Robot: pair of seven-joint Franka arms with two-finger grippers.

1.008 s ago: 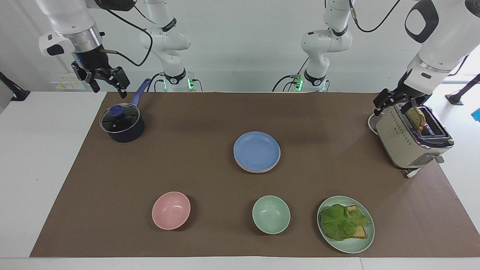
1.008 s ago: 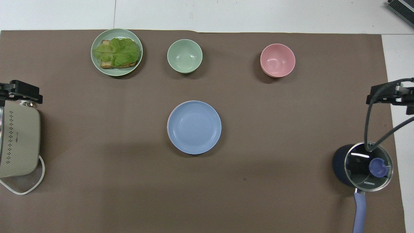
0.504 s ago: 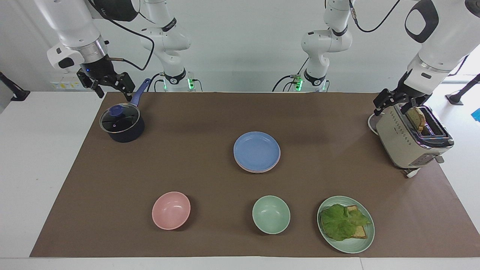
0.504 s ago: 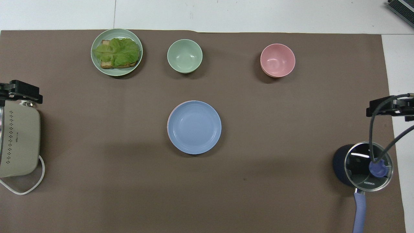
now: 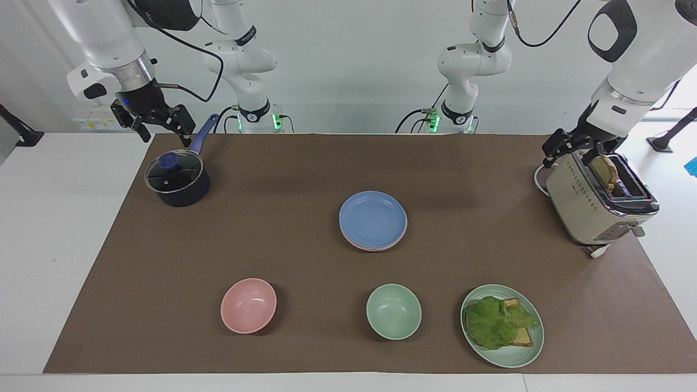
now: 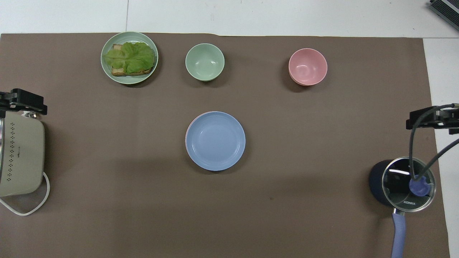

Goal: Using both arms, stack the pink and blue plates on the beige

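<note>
The blue plate (image 5: pixel 373 218) (image 6: pixel 215 140) lies on top of a stack at the middle of the mat. A pink plate's rim (image 5: pixel 375 247) (image 6: pixel 187 134) peeks out from under it. The beige plate is hidden beneath them. My right gripper (image 5: pixel 165 132) (image 6: pixel 430 120) hangs open and empty high up beside the pot at the right arm's end of the table. Over the toaster at the left arm's end, my left gripper (image 5: pixel 569 154) (image 6: pixel 23 102) is open and holds nothing.
A lidded dark pot (image 5: pixel 177 179) with a blue handle stands near the right gripper. A toaster (image 5: pixel 596 204) holds a slice of bread. Farthest from the robots sit a pink bowl (image 5: pixel 248 305), a green bowl (image 5: pixel 393 311) and a green plate (image 5: pixel 517 356) with lettuce and toast.
The right gripper has sunk a little beside the pot. The left gripper and the plates have not moved.
</note>
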